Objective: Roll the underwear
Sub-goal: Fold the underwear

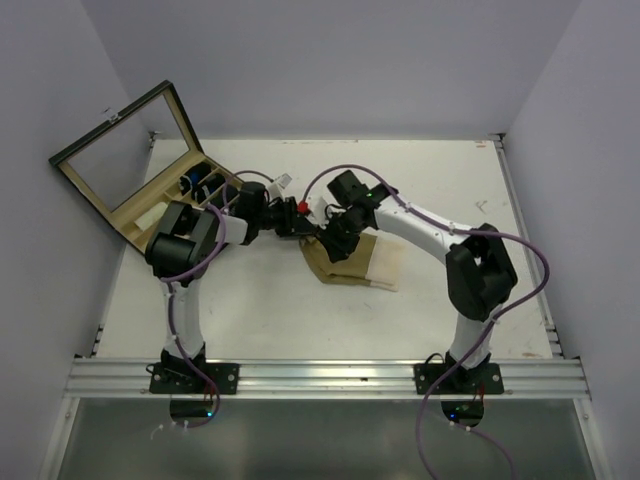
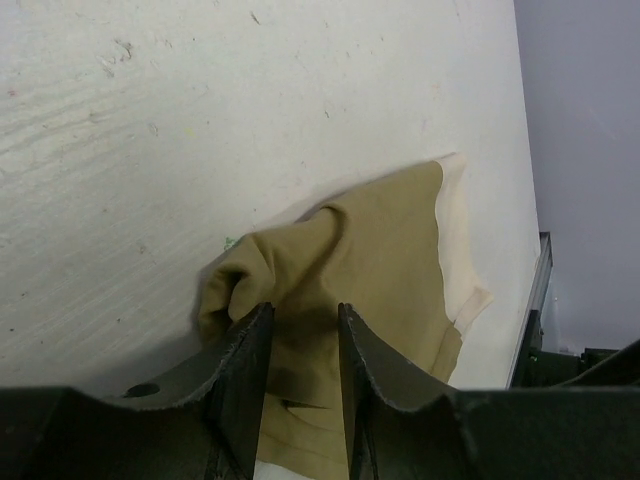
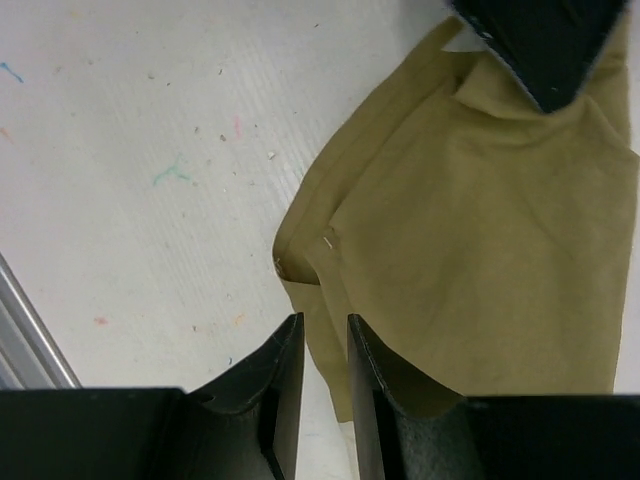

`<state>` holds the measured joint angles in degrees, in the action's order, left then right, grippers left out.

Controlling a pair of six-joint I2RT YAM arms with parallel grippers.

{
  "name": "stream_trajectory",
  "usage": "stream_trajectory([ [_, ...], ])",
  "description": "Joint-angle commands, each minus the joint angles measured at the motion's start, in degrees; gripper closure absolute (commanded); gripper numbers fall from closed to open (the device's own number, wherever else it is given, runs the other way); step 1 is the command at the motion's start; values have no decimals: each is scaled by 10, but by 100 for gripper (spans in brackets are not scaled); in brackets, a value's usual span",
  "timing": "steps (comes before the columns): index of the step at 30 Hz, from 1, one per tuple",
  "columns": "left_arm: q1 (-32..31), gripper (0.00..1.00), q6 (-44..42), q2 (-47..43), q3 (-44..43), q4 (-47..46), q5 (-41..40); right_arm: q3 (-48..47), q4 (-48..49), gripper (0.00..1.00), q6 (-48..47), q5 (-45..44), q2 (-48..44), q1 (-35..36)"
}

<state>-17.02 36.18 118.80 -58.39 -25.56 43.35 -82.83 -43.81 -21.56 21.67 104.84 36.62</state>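
I am judging this as the start of the roll. The underwear (image 1: 352, 268) is lying mid-bench (image 1: 450, 180), bunched at the left gripper (image 2: 305, 318). Its fingers (image 2: 250, 350) are standing narrowly apart astride a fold, and the right gripper (image 3: 325, 325) is hovering above the underwear. I cannot tell whether the left is gripping. Next, both need a firm pinch to turn the edge over evenly. The open wooden box (image 1: 140, 215) is holding dark items (image 1: 200, 185).

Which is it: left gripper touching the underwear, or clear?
Touching. The left wrist view shows the underwear bunched up inside the left gripper, cloth filling the gap and pressed against both fingers.
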Motion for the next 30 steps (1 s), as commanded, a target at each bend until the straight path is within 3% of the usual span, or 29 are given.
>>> stream_trajectory([
  [1,-1,63,-24,27,-25,38,-21,-29,12,72,-47,-45,31,25],
  [18,-1,62,-41,33,-35,58,-23,-9,36,71,-91,-66,73,56],
  [30,-1,62,-42,35,-35,59,-23,6,43,65,-107,-59,82,56],
])
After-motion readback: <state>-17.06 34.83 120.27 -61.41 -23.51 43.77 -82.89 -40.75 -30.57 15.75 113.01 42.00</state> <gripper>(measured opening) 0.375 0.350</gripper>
